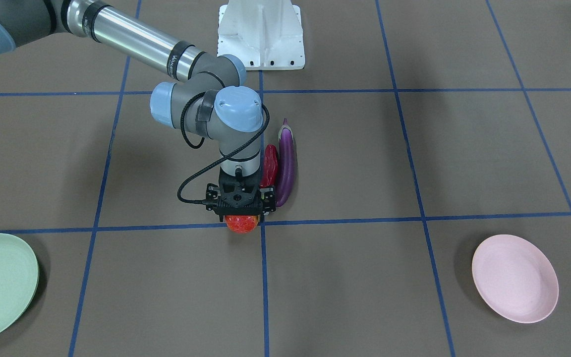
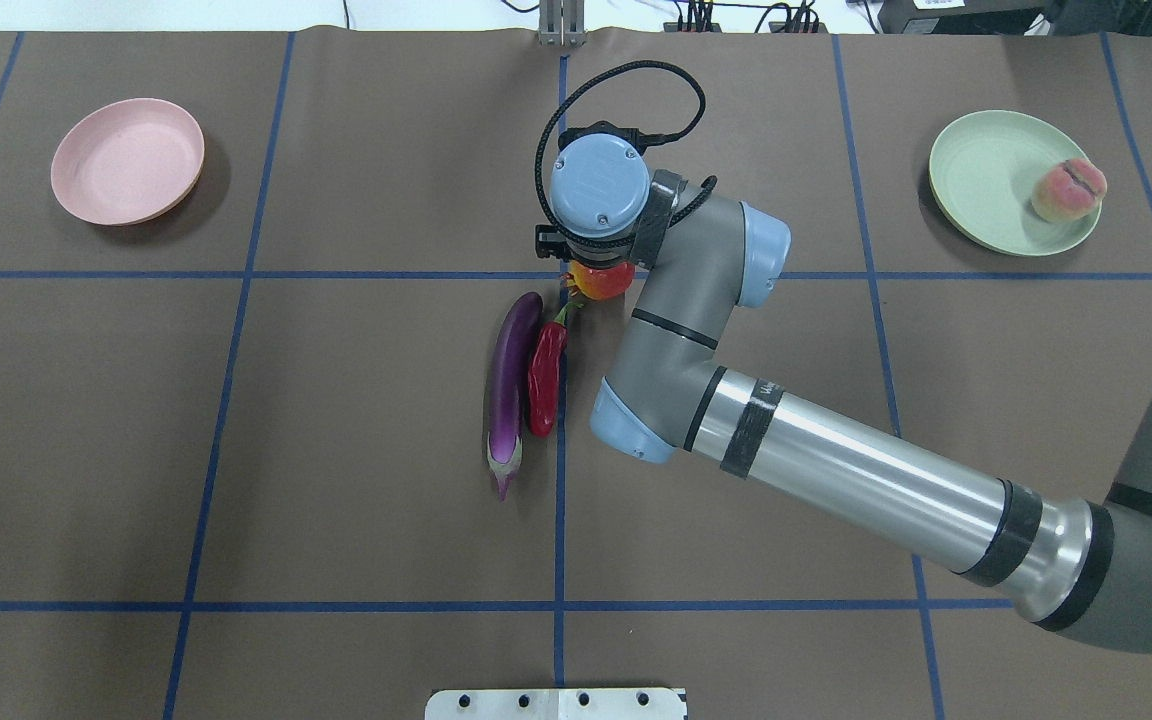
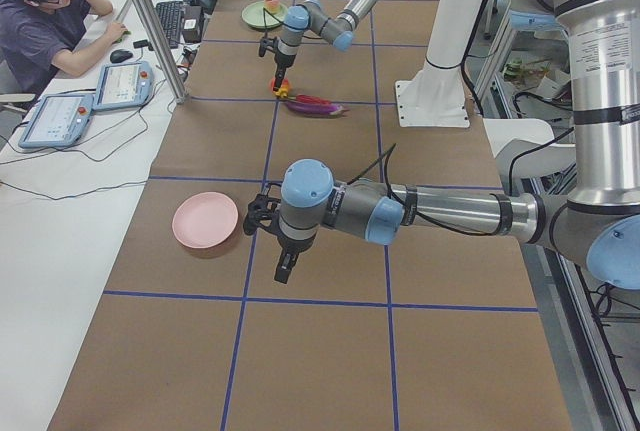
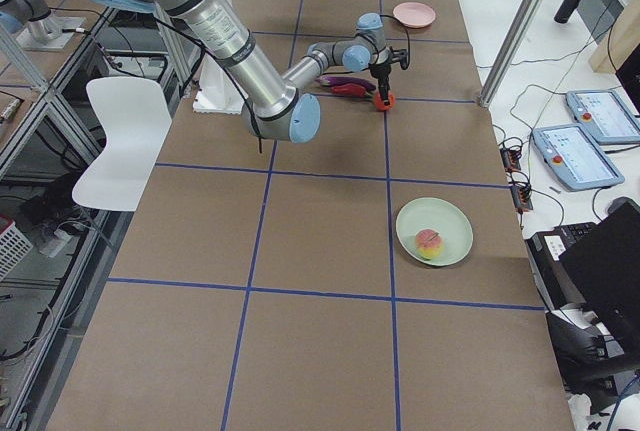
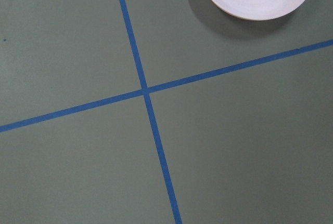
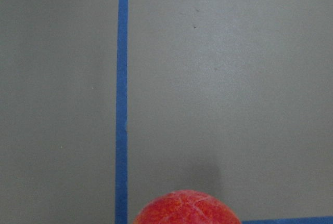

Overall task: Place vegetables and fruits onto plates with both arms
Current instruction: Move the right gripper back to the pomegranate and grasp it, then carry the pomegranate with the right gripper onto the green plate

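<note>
Peeking out beneath right pincer [image 1: 240,213]: red-orange fruit [image 1: 241,224].

Your table [image 2: 336,450] is covered in brown sheeting, gridded with blue tape [image 2: 559,500]. On the white desk [image 3: 40,211] beside you lie two teach pendants [image 3: 55,119] and a keyboard [image 3: 172,19]. A white chair [image 4: 125,121] stands on the table's other side. The light is even.
</note>
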Robot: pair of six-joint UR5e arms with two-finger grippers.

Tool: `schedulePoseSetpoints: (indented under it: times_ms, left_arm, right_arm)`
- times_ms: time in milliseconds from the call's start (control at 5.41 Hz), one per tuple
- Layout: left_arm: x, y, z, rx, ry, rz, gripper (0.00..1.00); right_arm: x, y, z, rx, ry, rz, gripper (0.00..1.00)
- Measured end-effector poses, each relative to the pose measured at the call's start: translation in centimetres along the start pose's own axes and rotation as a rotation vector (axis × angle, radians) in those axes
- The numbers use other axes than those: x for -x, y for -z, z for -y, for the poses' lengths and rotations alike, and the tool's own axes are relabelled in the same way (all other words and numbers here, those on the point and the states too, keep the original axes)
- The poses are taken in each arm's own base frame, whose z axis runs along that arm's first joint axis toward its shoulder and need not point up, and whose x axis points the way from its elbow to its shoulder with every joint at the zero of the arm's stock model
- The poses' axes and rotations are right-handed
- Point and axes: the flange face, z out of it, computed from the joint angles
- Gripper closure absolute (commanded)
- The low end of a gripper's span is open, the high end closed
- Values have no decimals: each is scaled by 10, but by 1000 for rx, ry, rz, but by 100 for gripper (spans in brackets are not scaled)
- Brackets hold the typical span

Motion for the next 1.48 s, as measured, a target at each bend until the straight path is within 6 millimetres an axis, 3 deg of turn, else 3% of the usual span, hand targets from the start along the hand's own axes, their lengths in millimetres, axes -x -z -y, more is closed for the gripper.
schedulePoseSetpoints:
  times_ms: [185, 370, 555, 740, 925, 1110, 1295, 1479]
  left_arm:
    - [0, 0, 0, 0, 0, 0, 0]
    - [0, 0, 0, 0, 1, 0, 0]
    - [0, 0, 0, 0, 1, 0, 0]
    - [0, 0, 0, 0, 1, 0, 0]
    - [0, 0, 0, -1, 1, 0, 0]
    - [-1, 1, 0, -1, 0, 0, 0]
    - [-1, 1, 1, -3, -2, 0, 0]
    - [-1, 1, 1, -4, -3, -1, 0]
  right_arm:
    - [0, 3, 2, 0, 0, 4, 100]
    - [-6, 12, 19, 14, 6, 19, 100]
    - [-28, 22, 52, 42, 32, 36, 100]
    - [-76, 28, 98, 72, 91, 46, 100]
    - [-144, 29, 141, 112, 171, 56, 100]
    - [-232, 25, 181, 168, 266, 73, 100]
    - [-308, 15, 206, 213, 321, 85, 100]
    - [-384, -3, 216, 237, 346, 81, 100]
